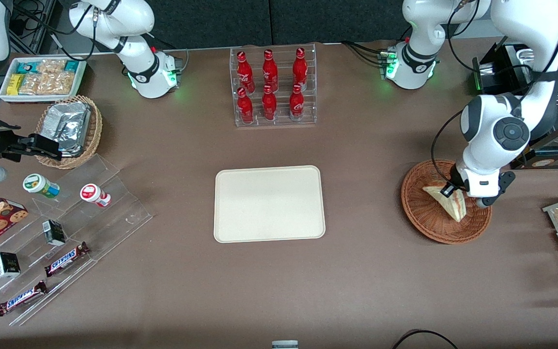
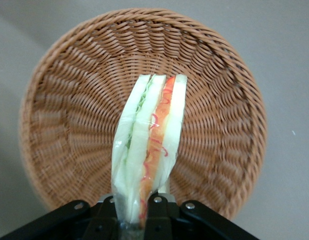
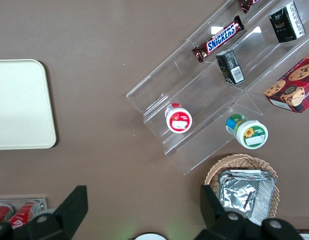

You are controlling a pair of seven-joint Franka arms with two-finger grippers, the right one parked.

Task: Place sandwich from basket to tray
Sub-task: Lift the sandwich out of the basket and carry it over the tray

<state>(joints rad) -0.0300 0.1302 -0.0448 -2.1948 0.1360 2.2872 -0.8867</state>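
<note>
Front view: our gripper (image 1: 455, 193) sits low over the basket (image 1: 446, 202) at the working arm's end of the table, and the sandwich (image 1: 446, 202) is in its grip above the bowl. The tray (image 1: 269, 203) waits bare mid-table, so we judge the carry not yet begun.

Left wrist view: our fingers (image 2: 155, 212) are closed onto one end of the sandwich (image 2: 149, 150), pinching the wrapped wedge by its bread faces so the filling edge faces the camera, the basket (image 2: 64, 85) showing all around it.

Right wrist view: only one end of the tray (image 3: 19, 102) shows.
</note>
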